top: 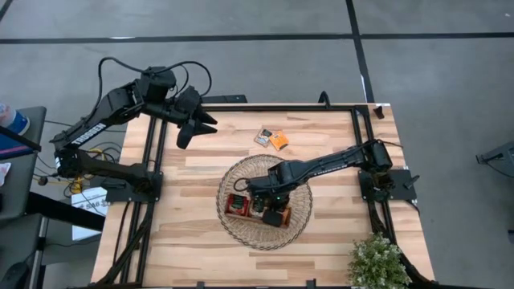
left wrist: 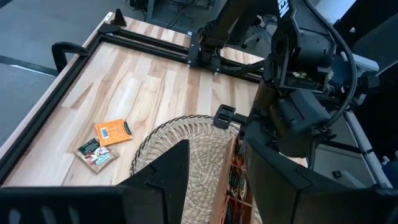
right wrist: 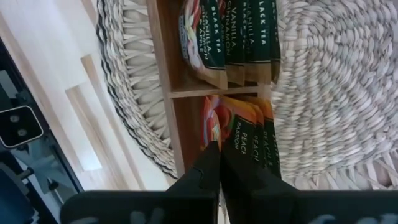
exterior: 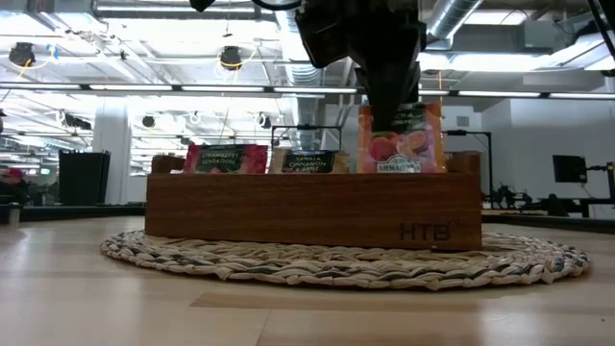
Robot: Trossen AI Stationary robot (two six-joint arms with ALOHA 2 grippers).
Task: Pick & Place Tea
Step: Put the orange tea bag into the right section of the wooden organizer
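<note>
Right gripper (right wrist: pixel 217 163) closed on top edge of orange tea sachet (right wrist: pixel 239 134) standing in end compartment of wooden tray (exterior: pixel 312 207) on wicker basket (top: pixel 299 233), mid-table. Two sachets (top: pixel 271 138) loose near far edge. Left gripper (top: pixel 195 124) part-open, empty, far-left corner.

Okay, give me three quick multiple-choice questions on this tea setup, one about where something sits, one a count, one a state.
1. Where does the wooden tray stand?
A. on the bare table
B. on the round wicker mat
C. beside the plant

2. How many loose sachets lie on the table beyond the mat?
A. two
B. five
C. none

3. How is the right claw?
A. wide open above the table
B. parked at the table's edge
C. shut on an orange peach sachet at the tray's end compartment

Answers:
1 B, the low view shows the tray resting on the weave.
2 A, the high view shows one orange and one pale sachet together.
3 C, the right wrist view shows the fingers pinched on the sachet's edge.
</note>
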